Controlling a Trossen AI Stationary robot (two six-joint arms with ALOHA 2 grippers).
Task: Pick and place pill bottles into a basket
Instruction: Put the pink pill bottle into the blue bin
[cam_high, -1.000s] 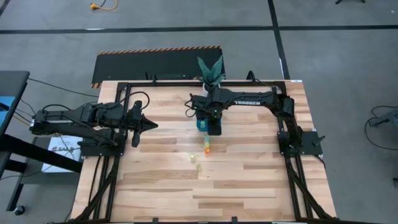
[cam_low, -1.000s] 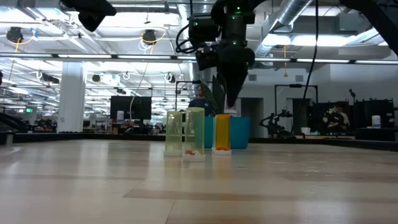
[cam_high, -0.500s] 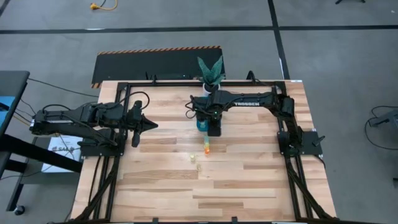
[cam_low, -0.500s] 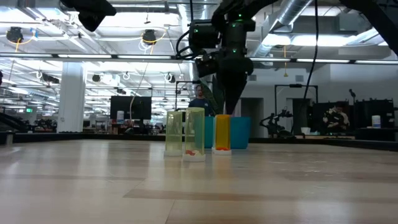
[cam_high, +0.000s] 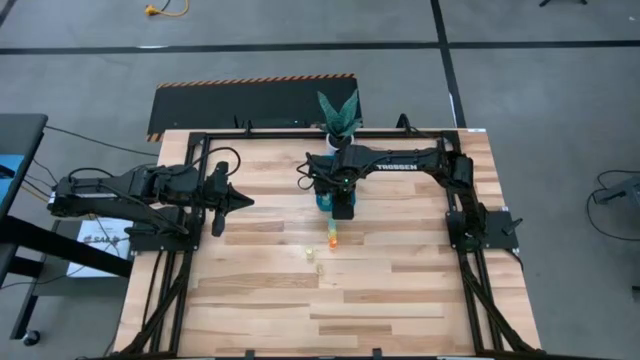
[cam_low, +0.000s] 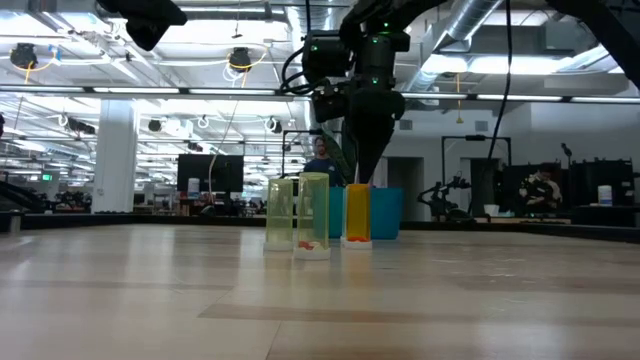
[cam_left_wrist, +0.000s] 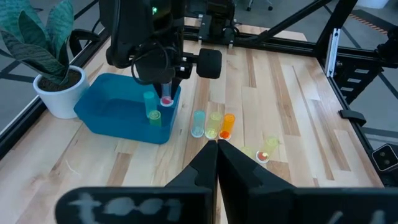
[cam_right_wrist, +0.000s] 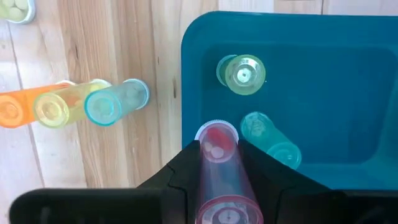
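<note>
One "TROSSEN" mark on right arm (cam_high: 400, 160).

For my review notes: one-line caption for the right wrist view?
Right tool holds pink bottle over teal basket.

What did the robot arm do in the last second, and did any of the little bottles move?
The right gripper, shut on a small pink translucent pill bottle, moved down a little over the teal-blue rectangular basket. Nothing was let go. The left gripper stayed shut over the table's left side. The row of orange, yellow and pale blue bottles beside the basket did not move.
</note>
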